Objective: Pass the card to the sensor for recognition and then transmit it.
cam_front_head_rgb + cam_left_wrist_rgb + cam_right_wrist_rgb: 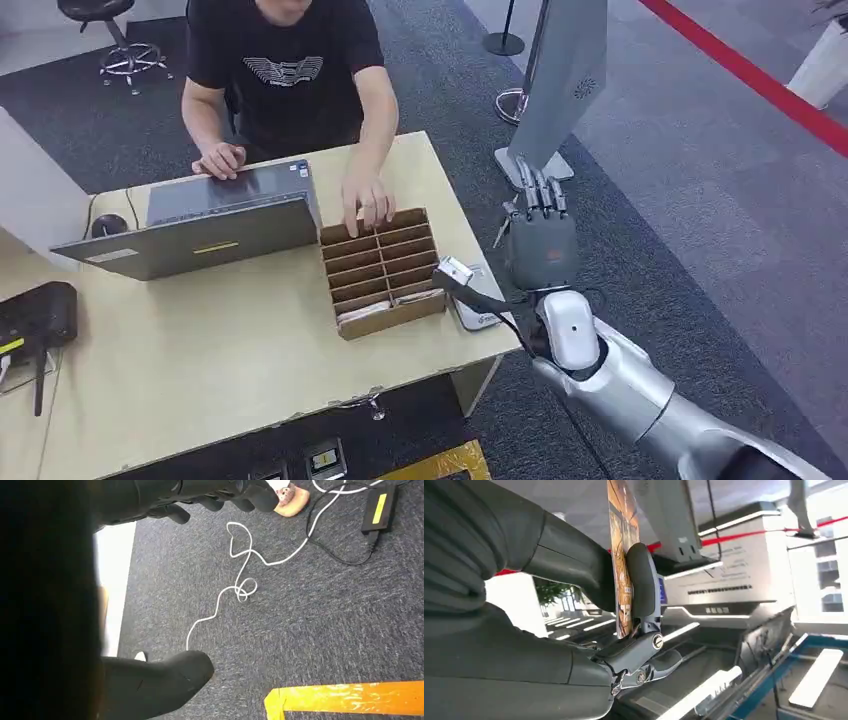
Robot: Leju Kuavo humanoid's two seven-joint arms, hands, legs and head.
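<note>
We see our right hand (540, 235) raised just off the right edge of the tabletop (230, 350), fingers pointing away from us. In the right wrist view the card (623, 555) stands edge-on, pinched between the thumb (641, 580) and the darker fingers (569, 562), so this hand grips the card. Our left hand (165, 680) hangs over the floor with its fingers apart and nothing in them.

Just beside the right hand, at the tabletop's right edge, lies a small white sensor (478, 308), with a little grey box on a black cable (455, 272) above it. A tall grey panel on a stand (560, 80) rises behind the hand.

Left of the sensor sits a cardboard divider box (380, 270) with rows of narrow slots; the nearest slots hold pale cards lying flat, and we cannot tell what the farther ones hold. A person in a black T-shirt (285, 60) sits across the tabletop, one hand (366, 205) resting on the box's far edge, the other hand (220, 158) at a grey laptop (200, 225). A black router (35, 315) lies at the left edge.

The tabletop is pale wood on dark grey carpet (700, 200), with a red barrier belt stretched above the carpet. In the left wrist view, a white cable (240, 565), a black power adapter (380, 507) and yellow tape (345, 697) lie on the carpet.
</note>
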